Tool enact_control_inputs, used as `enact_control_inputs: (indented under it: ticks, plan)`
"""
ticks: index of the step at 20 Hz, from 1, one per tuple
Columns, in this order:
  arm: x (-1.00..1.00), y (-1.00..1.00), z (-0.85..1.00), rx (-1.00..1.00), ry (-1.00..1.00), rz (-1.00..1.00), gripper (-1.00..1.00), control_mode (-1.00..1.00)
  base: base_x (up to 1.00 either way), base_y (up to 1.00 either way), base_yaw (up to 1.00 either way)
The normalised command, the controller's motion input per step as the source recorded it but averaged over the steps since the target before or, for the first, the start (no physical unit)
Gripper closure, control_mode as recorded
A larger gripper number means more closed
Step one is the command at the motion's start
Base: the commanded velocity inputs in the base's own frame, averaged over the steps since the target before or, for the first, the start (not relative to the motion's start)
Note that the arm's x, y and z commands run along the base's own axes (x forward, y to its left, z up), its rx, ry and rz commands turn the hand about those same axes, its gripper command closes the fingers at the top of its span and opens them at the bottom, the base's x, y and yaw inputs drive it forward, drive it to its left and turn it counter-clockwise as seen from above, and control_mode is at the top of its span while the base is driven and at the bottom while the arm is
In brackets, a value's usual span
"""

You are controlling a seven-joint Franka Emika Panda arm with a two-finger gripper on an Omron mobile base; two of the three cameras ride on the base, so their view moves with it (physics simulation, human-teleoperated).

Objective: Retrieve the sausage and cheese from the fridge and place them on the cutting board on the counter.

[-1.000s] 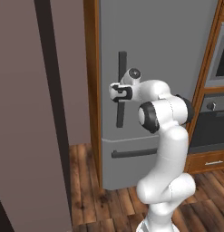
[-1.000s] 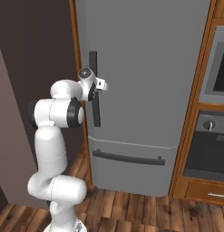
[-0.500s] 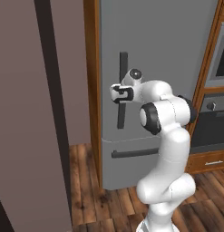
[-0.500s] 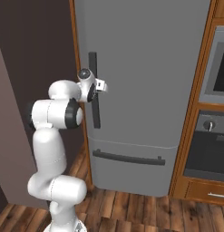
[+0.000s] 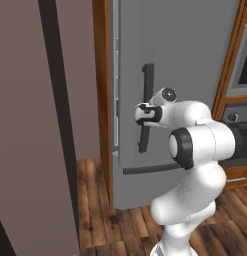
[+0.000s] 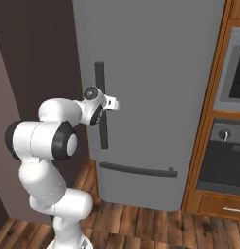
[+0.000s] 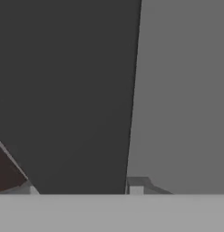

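Observation:
The tall grey fridge [image 5: 195, 55] fills the middle of both base views, its door [image 6: 155, 73] ajar by a thin pale slit along its left edge. My gripper [image 5: 143, 114] [image 6: 106, 104] is shut on the long dark vertical bar handle [image 5: 147, 80] [image 6: 99, 78], about halfway down it. In the hand view the dark handle [image 7: 68, 90] runs between my fingertips [image 7: 136, 189], with the grey door to its right. The door hides the sausage and the cheese. The cutting board and the counter are out of view.
A brown wall panel [image 5: 35, 125] stands close on the left of the fridge. A wooden cabinet column with built-in ovens [image 6: 231, 146] stands on its right. The lower drawer's bar handle [image 6: 136, 170] runs below my hand. Wooden floor [image 5: 110, 230] lies in front.
The door has swung a little toward me with my gripper on the handle; the handle looks larger and lower, and a slit has opened at the door's left edge.

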Motion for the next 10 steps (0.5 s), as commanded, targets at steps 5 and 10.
enact_control_inputs:
  ticks: [5, 10]
  plan:
    - [-1.00, -0.84, -0.08, 0.02, -0.06, 0.00, 1.00, -1.00, 0.00, 0.00, 0.00]
    - [-0.83, -0.79, -0.04, 0.02, -0.10, 0.00, 1.00, -1.00, 0.00, 0.00, 0.00]
